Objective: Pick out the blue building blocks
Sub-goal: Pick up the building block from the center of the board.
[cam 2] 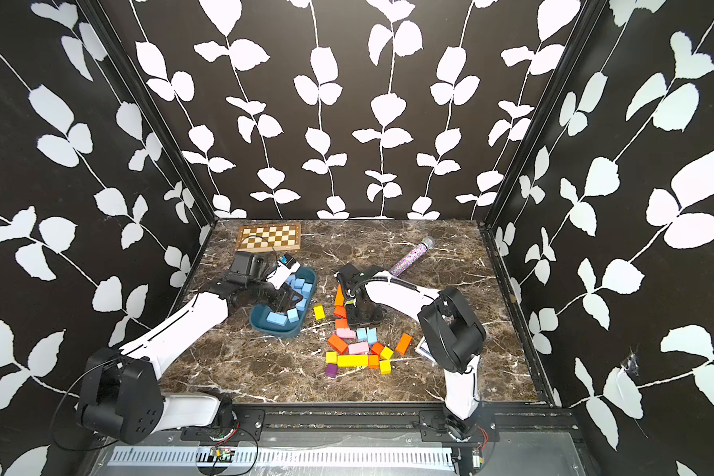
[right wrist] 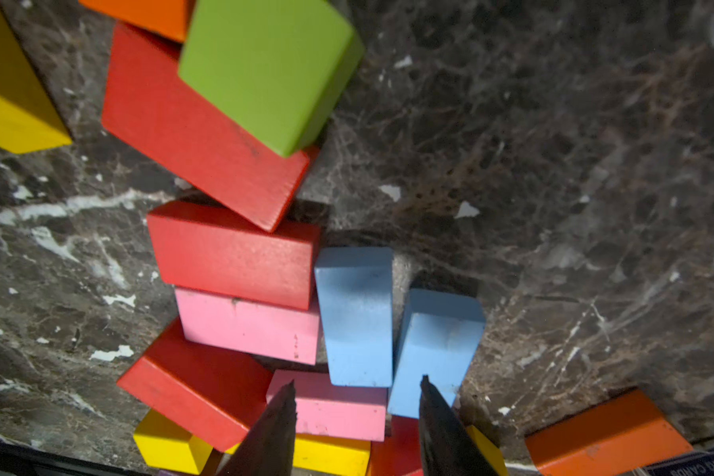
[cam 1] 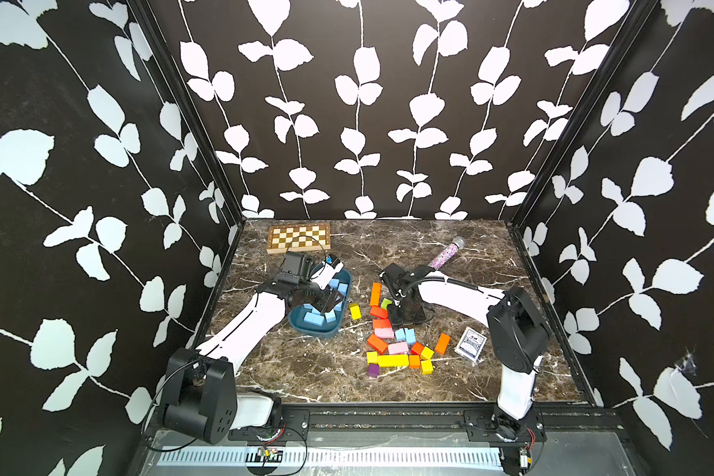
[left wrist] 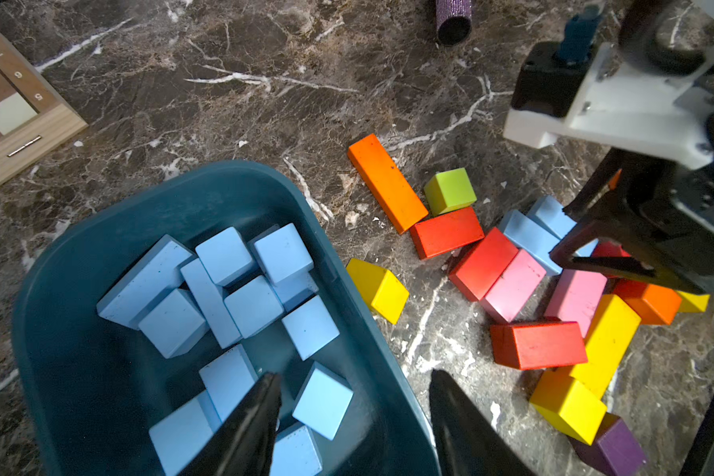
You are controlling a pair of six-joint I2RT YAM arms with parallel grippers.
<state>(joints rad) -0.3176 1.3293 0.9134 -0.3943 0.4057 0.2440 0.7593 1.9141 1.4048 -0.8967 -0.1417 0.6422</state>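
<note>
Several light blue building blocks (cam 1: 314,318) (cam 2: 276,318) (left wrist: 252,305) lie in a dark teal tray (cam 1: 314,334) (cam 2: 264,327) (left wrist: 231,169). My left gripper (cam 1: 328,305) (cam 2: 283,305) (left wrist: 354,373) hangs open over the tray's middle, holding nothing. Two more blue blocks (cam 1: 400,334) (cam 2: 372,334) (left wrist: 528,237) (right wrist: 355,317) stand side by side in the mixed pile, the other one (right wrist: 437,346) nearest the bare marble. Above them my right gripper (cam 1: 405,323) (cam 2: 361,323) (right wrist: 358,380) is open, its fingertips framing the near end of one blue block.
Red, orange, pink, yellow, green and purple blocks crowd round the two blue ones. A lone yellow block (cam 1: 355,311) sits beside the tray. A chessboard (cam 1: 299,237) and a glittery microphone (cam 1: 448,252) lie at the back, a card deck (cam 1: 470,344) at the right.
</note>
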